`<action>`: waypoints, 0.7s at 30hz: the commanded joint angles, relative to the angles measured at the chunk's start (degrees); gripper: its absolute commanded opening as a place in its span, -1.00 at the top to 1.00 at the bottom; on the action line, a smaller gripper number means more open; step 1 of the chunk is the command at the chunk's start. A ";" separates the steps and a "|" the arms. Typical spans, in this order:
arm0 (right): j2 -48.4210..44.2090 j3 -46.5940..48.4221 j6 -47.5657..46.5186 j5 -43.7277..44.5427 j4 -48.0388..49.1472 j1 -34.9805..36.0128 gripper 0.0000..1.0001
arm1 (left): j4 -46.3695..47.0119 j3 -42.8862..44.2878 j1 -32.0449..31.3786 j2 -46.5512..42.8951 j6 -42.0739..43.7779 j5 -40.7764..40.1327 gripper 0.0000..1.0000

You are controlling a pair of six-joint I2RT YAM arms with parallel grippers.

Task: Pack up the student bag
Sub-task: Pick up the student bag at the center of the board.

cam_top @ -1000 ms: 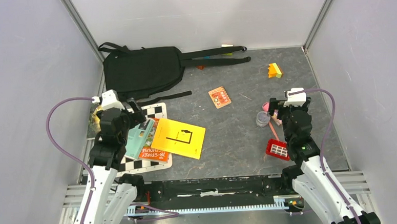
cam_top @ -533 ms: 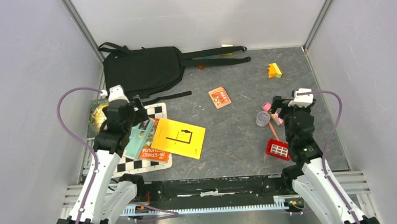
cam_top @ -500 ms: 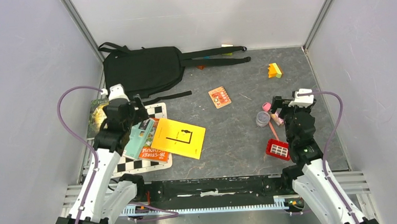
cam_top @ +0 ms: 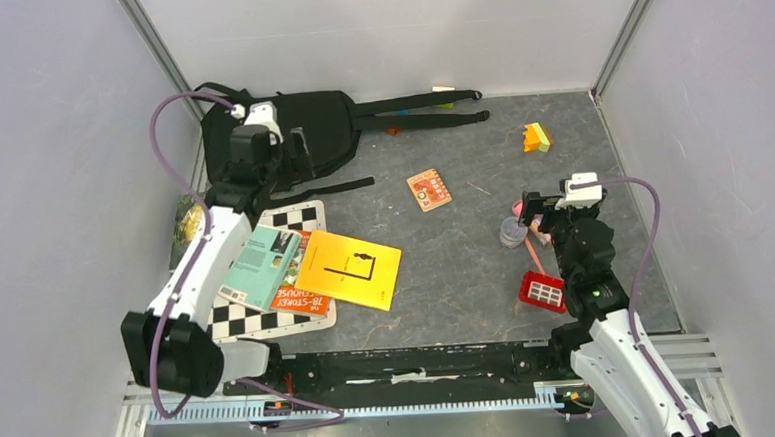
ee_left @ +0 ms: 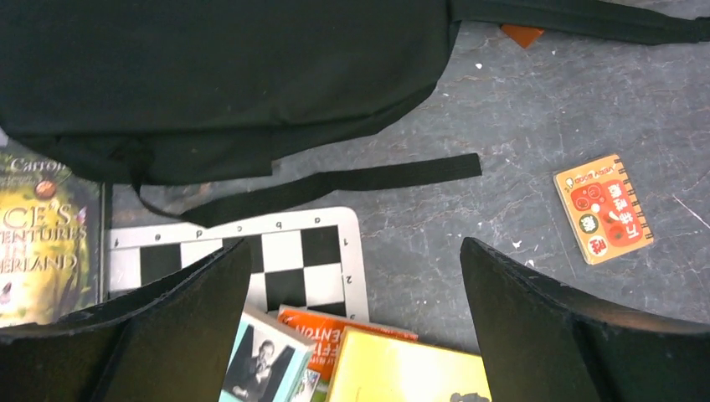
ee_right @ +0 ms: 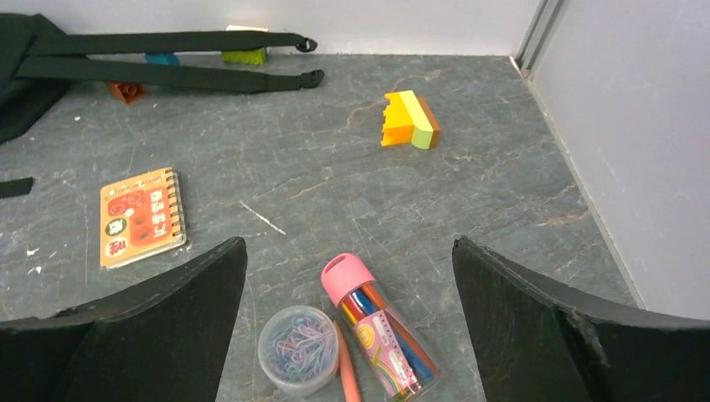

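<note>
The student bag (cam_top: 333,121) lay flat in the far-left corner of the bench (cam_top: 466,264), apparently with nothing packed. The left gripper (ee_left: 353,251) hovered at its near edge, jaws released and empty. The right gripper (ee_right: 349,251) hung equally agape over a pen tube (ee_right: 385,331) near the right edge. A yellow book (cam_top: 351,268), a chessboard (cam_top: 308,215) and a small notebook (cam_top: 429,188) lay outside, so all packing seemingly remained.

Open hand (ee_left: 352,335) hovers above student bag (ee_left: 218,75), chessboard (ee_left: 276,260).
</note>
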 commanded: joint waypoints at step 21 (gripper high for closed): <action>0.25 5.69 0.49 0.35 -5.92 0.01 -0.96 | -4.55 39.20 -14.07 50.66 21.90 -23.55 -0.99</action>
